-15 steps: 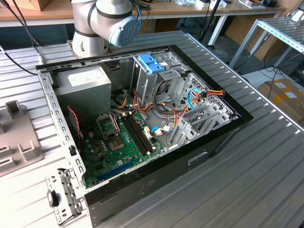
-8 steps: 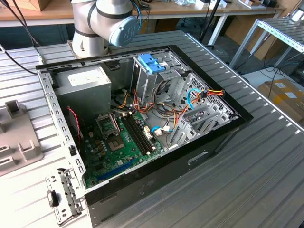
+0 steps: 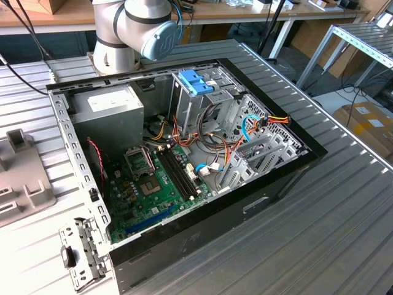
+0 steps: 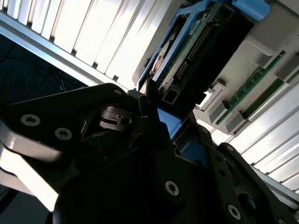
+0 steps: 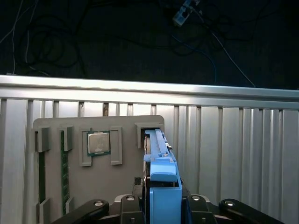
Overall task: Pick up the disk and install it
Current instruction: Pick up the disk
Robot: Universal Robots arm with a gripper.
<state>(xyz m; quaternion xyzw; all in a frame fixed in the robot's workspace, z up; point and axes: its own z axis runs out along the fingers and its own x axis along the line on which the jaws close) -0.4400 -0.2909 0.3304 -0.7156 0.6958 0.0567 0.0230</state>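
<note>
Disk (image 5: 162,175) edge-up in grey tray (image 5: 125,184), processor (image 5: 98,143) beside

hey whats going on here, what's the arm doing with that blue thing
A robot arm's tool sits at the disk, which stands on edge in a slot of a grey holder tray, beside a processor chip. The tool straddles the disk's blue end tab and has clamped on. The disk is not installed yet: in the exterior view the open computer case lies apart from the tray.
</note>
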